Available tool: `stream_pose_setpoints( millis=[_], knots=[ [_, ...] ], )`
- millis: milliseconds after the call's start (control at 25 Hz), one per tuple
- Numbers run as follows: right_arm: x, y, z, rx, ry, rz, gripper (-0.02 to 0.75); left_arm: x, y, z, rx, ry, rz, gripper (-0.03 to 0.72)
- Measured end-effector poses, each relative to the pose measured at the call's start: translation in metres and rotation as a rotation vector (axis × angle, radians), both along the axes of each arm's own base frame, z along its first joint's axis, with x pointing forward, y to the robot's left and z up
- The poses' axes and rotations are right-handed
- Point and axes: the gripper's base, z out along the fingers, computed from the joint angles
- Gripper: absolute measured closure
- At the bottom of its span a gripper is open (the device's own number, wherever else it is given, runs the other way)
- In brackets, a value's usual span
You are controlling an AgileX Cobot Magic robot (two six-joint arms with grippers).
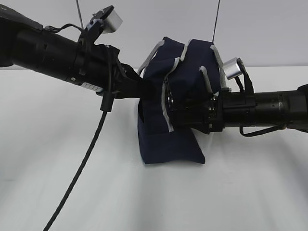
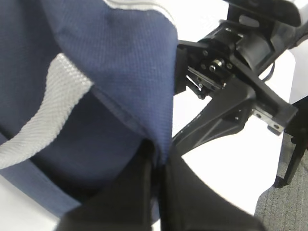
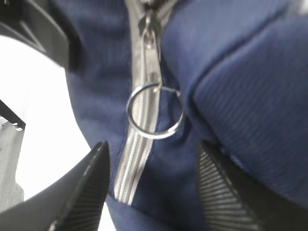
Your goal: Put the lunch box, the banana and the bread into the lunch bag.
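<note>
The navy lunch bag (image 1: 168,134) stands mid-table with grey handles and a grey zipper. My left gripper (image 1: 144,91) is shut on a fold of the bag's fabric at its left edge; the left wrist view shows the fingers (image 2: 159,192) pinching the navy cloth (image 2: 120,72). My right gripper (image 1: 175,113) is open against the bag's front. In the right wrist view its fingers straddle the grey zipper (image 3: 137,154), just below the ring pull (image 3: 155,111), not touching it. The lunch box, banana and bread are out of view.
The white table (image 1: 72,192) surrounds the bag. A black cable (image 1: 82,168) hangs from the left arm to the table's front. The right arm's gripper body (image 2: 231,72) shows close by in the left wrist view.
</note>
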Motion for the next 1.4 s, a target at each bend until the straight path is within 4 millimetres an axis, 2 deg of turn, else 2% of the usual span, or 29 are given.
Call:
stream_pose_setpoints(
  millis=[440, 800, 1040, 1160, 1280, 1400],
  knots=[
    [0.006, 0.0, 0.004, -0.002, -0.026, 0.005, 0.293, 0.0, 0.0, 0.0, 0.001, -0.002, 0.002, 0.684],
    [0.005, 0.019, 0.008, -0.002, -0.048, 0.049, 0.293, 0.0, 0.0, 0.0, 0.006, -0.004, 0.0, 0.684],
    [0.008, 0.02, 0.012, -0.002, -0.066, 0.053, 0.297, 0.0, 0.0, 0.0, 0.007, -0.006, 0.0, 0.684],
    [0.009, 0.02, 0.013, -0.001, -0.071, 0.053, 0.357, 0.0, 0.0, 0.0, 0.007, -0.006, 0.0, 0.684],
    [0.011, 0.02, 0.015, -0.001, -0.078, 0.053, 0.452, 0.0, 0.0, 0.0, 0.007, -0.005, -0.001, 0.684],
    [0.011, 0.02, 0.015, 0.001, -0.079, 0.052, 0.491, 0.0, 0.0, 0.0, 0.007, -0.005, -0.001, 0.684]
  ],
)
